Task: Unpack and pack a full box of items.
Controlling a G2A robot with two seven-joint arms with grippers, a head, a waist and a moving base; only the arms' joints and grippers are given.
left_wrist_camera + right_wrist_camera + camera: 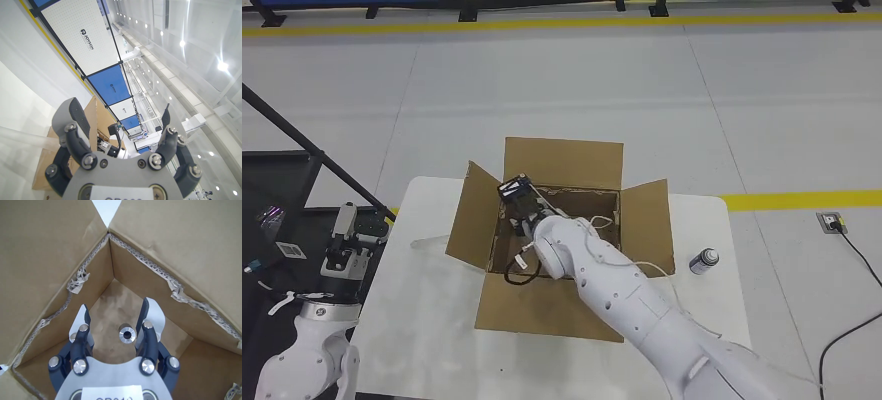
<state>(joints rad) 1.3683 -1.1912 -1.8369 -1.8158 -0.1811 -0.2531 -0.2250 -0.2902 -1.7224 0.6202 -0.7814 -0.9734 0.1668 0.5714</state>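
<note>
An open cardboard box point(562, 162) stands on the white table point(427, 310), all flaps folded out. My right arm point(587, 265) reaches down into it. Inside, my right gripper point(115, 306) is open above the box floor point(113, 294). A small silver metal cylinder point(127, 334) stands upright on that floor, between the fingers and close to one pad, not touching it. My left gripper point(121, 106) is open and holds nothing; it is at the table's left edge point(343, 248), pointing up past the box's side point(90, 115).
A small silver-and-dark can point(703, 261) lies on the table just right of the box. The box's inner edges are torn and ragged point(78, 279). A black stand and dark gear point(277, 235) sit off the table's left side. Bare table lies left of the box.
</note>
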